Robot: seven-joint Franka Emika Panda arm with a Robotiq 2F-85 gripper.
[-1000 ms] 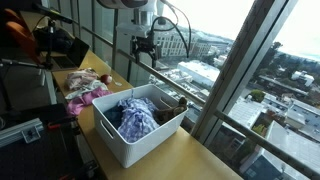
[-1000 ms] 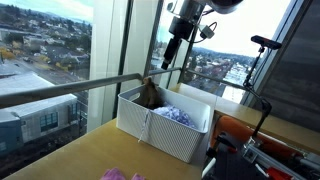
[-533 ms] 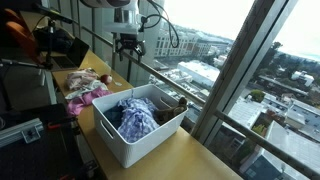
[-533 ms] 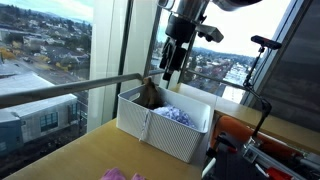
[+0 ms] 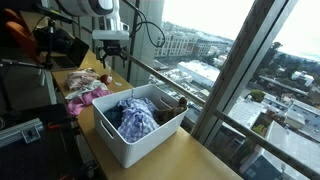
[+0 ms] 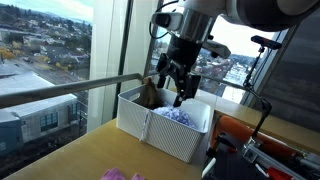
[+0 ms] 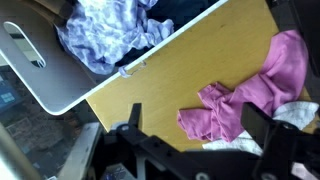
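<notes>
A bin [image 5: 130,150] stood on the table [image 5: 195,160] beside the window [image 5: 200,40], with crumpled cloth [image 5: 133,115] inside it. A heap of garments [image 5: 85,88] lay on the table just beside the bin. The gripper [image 5: 110,60] hung above the gap between them.

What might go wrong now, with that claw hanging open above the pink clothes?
1. The pink cloth lies crumpled against a pale piece. The open gripper might pinch both, or catch only a loose fold that slips out.
2. The white bin stands close beside that heap, so on the way down the gripper might knock its rim.
</notes>
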